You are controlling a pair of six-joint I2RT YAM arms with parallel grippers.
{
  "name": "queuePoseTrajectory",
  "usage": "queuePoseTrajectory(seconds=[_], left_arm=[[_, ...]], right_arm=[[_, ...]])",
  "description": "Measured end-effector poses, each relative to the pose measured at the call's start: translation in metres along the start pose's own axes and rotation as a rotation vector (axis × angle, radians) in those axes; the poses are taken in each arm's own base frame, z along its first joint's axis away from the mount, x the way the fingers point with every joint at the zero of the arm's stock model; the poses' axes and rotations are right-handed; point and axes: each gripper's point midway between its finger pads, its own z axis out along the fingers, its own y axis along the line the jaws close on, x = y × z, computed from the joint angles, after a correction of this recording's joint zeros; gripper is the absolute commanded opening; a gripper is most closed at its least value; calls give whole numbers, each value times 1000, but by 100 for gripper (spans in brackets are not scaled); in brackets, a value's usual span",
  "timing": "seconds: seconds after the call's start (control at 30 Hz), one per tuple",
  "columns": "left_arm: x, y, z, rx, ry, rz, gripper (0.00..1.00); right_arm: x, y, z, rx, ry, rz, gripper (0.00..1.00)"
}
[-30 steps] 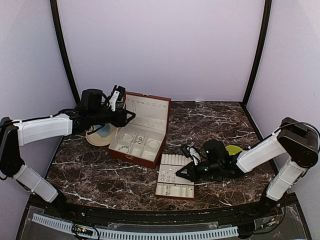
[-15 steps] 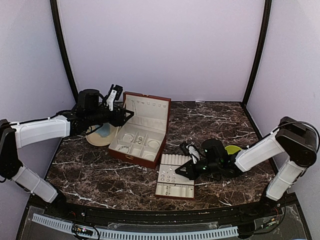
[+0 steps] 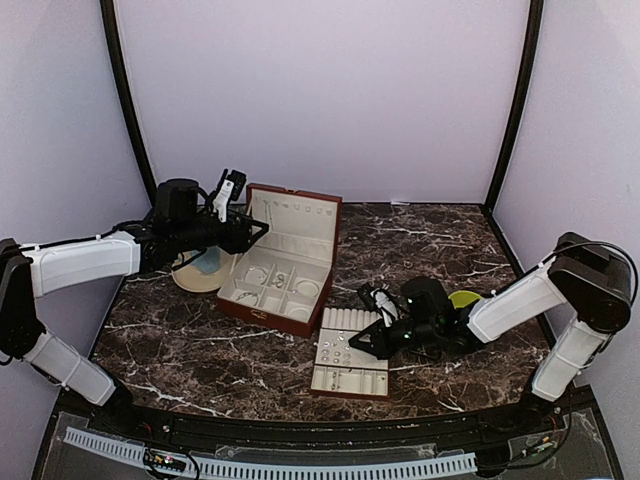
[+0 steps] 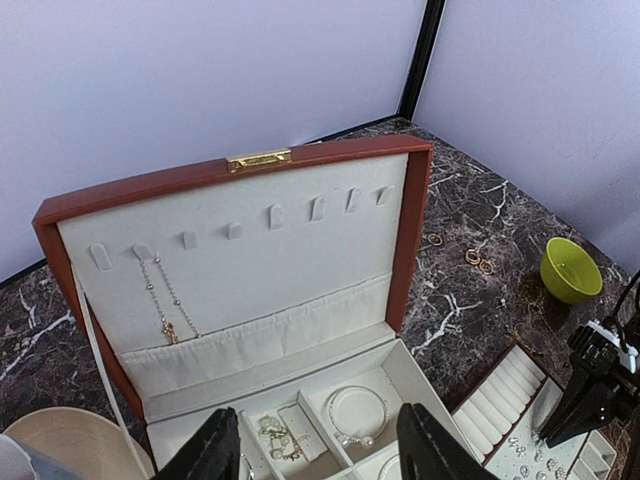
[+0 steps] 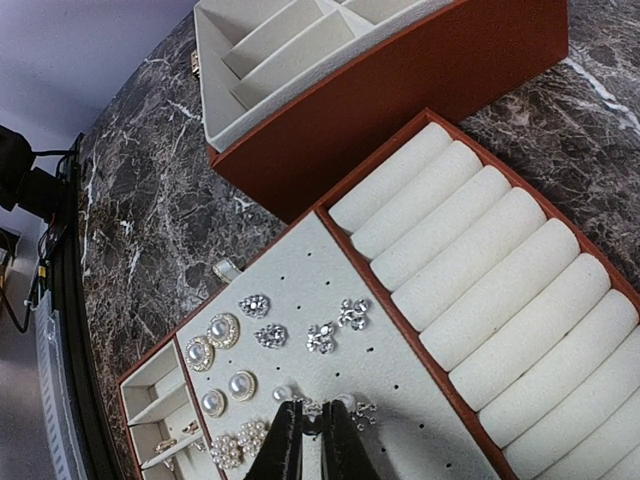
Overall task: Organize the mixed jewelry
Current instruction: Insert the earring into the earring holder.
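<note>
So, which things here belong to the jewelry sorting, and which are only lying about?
For the job: stud earrings, bracelet, necklace, loose rings, jewelry box, ring tray.
Lying about: green bowl, cream dish.

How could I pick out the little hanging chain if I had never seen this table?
Find the reddish-brown box standing open on the dark marble table. Its upright cream lid carries a row of small hooks, and the chain dangles near their left end. It is the only piece hanging there; the other jewelry lies flat below.
</note>
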Motion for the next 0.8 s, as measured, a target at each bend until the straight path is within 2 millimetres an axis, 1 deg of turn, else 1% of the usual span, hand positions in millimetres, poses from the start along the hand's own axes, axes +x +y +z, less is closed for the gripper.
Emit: queuePoseTrajectory(seconds=[0.8], left_arm=[[0,-1,0,6,-1,7,57]], right_arm=[[1,0,-3,4,-1,1,7]])
